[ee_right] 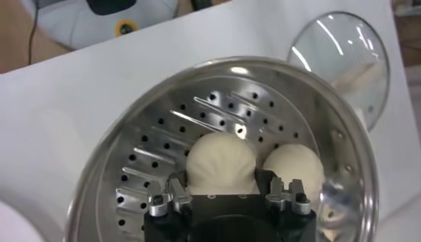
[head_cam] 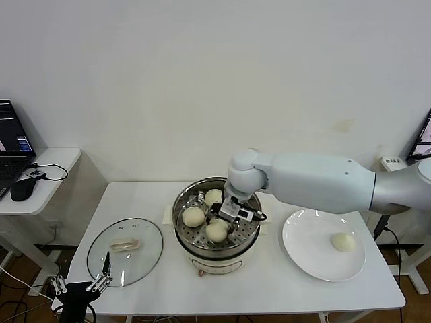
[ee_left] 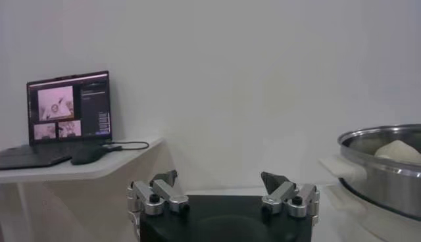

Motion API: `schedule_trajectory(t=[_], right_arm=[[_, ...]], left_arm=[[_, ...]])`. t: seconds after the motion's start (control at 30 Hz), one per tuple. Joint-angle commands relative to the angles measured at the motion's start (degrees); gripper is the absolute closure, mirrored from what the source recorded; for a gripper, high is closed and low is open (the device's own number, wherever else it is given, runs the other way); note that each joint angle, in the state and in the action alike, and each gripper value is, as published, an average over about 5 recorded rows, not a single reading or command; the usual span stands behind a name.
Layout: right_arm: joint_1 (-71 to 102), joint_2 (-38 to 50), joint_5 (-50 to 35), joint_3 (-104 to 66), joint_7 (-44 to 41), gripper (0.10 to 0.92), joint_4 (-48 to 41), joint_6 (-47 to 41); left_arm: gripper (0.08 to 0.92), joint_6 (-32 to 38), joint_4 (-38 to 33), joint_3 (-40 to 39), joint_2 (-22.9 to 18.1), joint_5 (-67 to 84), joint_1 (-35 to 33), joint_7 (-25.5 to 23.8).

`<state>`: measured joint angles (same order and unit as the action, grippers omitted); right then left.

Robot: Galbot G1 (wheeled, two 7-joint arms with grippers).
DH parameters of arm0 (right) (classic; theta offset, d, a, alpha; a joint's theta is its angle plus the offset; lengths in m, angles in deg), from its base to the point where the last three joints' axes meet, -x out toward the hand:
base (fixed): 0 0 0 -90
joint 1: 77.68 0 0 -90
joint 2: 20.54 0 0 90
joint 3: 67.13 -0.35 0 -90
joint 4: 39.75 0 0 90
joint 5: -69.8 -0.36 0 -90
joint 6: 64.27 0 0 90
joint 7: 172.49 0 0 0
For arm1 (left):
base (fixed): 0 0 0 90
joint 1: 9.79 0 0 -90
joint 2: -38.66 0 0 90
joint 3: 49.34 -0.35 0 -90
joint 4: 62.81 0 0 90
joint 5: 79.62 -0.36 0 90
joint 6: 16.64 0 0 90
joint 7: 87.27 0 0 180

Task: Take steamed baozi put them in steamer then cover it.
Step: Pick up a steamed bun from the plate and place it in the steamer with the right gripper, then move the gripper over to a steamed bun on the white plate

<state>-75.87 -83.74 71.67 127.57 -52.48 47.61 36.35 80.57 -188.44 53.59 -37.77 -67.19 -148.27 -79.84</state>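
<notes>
The steamer [head_cam: 180, 225] stands mid-table and holds three steamed baozi: one at the back [head_cam: 213, 196], one on the lid side [head_cam: 193, 216] and one at the front [head_cam: 217, 231]. My right gripper [head_cam: 227, 223] reaches into the basket. In the right wrist view it [ee_right: 220, 181] is open around the front baozi [ee_right: 220, 161], which rests on the perforated floor [ee_right: 151, 151] beside another baozi [ee_right: 294, 168]. A fourth baozi [head_cam: 343, 241] lies on the white plate. The cover [head_cam: 145, 254] lies flat to the steamer's left. My left gripper [head_cam: 81, 279] is open and empty by the table's front left corner.
The white plate [head_cam: 306, 252] sits right of the steamer. A side table with a laptop [head_cam: 10, 141] and a mouse [head_cam: 22, 189] stands to the far left. The left wrist view shows the steamer's rim [ee_left: 375, 158] and the laptop [ee_left: 69, 105].
</notes>
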Motion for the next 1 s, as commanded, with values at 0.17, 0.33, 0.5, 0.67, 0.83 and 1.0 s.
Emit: schedule_trajectory(t=[0.17,0.33,0.5,0.67,0.83,1.0], right_arm=[[-0.4,0.0,0.3,0.3,-0.8,0.261,0.5,2.0],[-1.8,1.6,-1.8,-1.8,-0.7,0.206,0.8,1.4],[-4.1,5.2,-3.8,-4.1,-0.6,0.203,1.2,-1.1],[-5.1,11.1,-4.6,-6.5,-0.4,0.203,0.2,-8.8],[-4.5,18.5,-7.0,-9.5,0.0,0.203,1.3,-21.6],[-1.6,27.4,-7.0,-12.3,0.3,0.203,3.8,-28.3]], left_arm=[[0.177,0.1,0.2,-0.1,-0.1,-0.1,0.0,0.1],[0.177,0.2,0.3,0.2,0.2,-0.1,0.0,0.1],[0.177,0.1,0.5,0.5,0.6,0.0,0.2,0.0],[0.177,0.1,0.9,1.1,1.3,0.3,0.7,0.0],[0.177,0.0,1.2,1.1,1.9,0.5,1.1,-0.1],[0.177,-0.1,1.4,0.4,2.4,0.4,1.6,-0.2]])
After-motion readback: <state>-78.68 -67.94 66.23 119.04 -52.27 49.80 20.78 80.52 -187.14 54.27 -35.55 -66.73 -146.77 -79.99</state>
